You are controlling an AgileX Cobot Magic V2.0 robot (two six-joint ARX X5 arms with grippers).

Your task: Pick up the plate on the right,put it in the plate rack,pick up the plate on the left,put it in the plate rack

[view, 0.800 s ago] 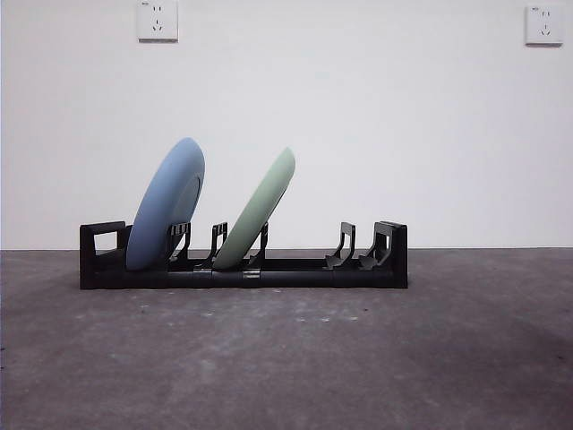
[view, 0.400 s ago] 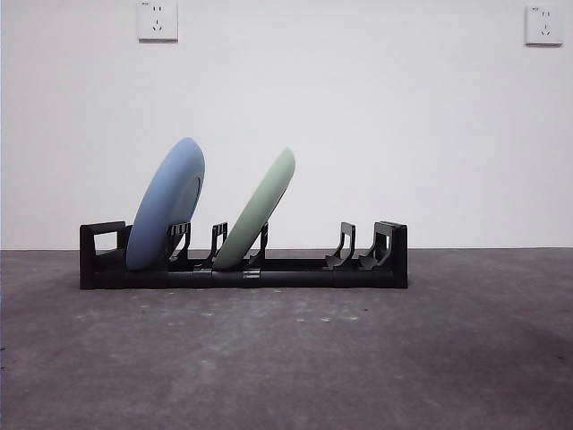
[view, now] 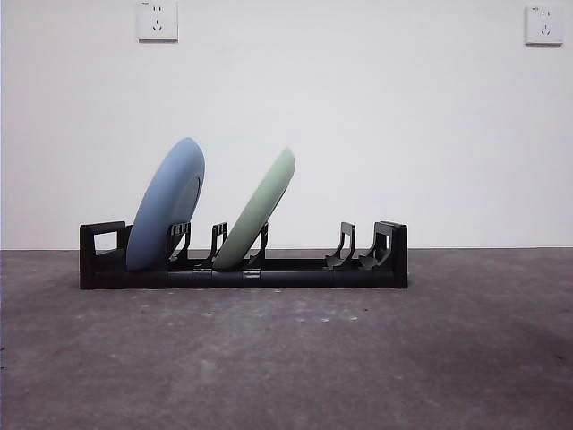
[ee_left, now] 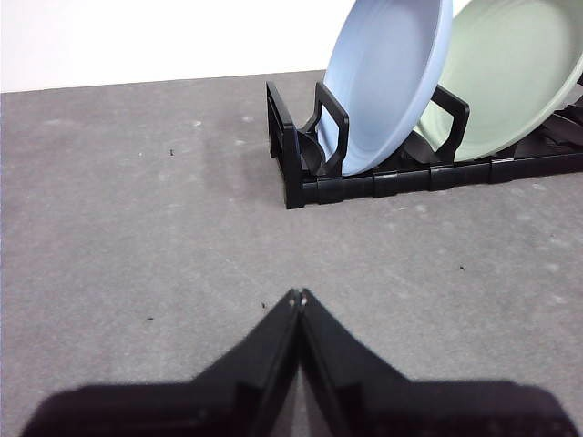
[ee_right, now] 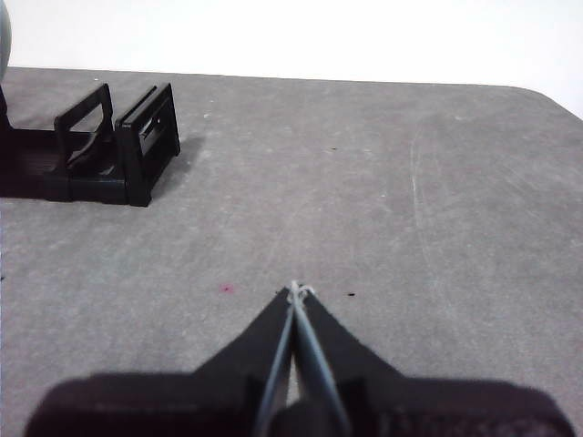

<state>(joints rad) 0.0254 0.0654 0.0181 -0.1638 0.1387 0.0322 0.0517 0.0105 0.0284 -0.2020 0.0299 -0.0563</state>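
While both plates are already sitting in the plate rack (view: 242, 273), the task is looking finished, w/ nothing left on the table (view: 286, 358) to collect. The blue plate (view: 166, 204) is leaning in a slot near one blocky end, the green plate (view: 258, 210) is tilting in a slot just beside it, approx. mid-rack; the slots toward the other end are standing free. The left gripper (ee_left: 297, 297) is hanging empty w/ jaws pressed together, the rack & both plates lying ahead of it and off to one side, well apart. The right gripper (ee_right: 295, 289) is likewise closed on nothing, the rack's far end ahead and apart. Judging by looks, the plates are stiff, smooth, prob. slippery and breakable; the exposed upper rim is the best place for taking hold. No readable brand, label or writing is showing; two wall sockets (view: 158, 20) each bear a tiny mark, too small to read.
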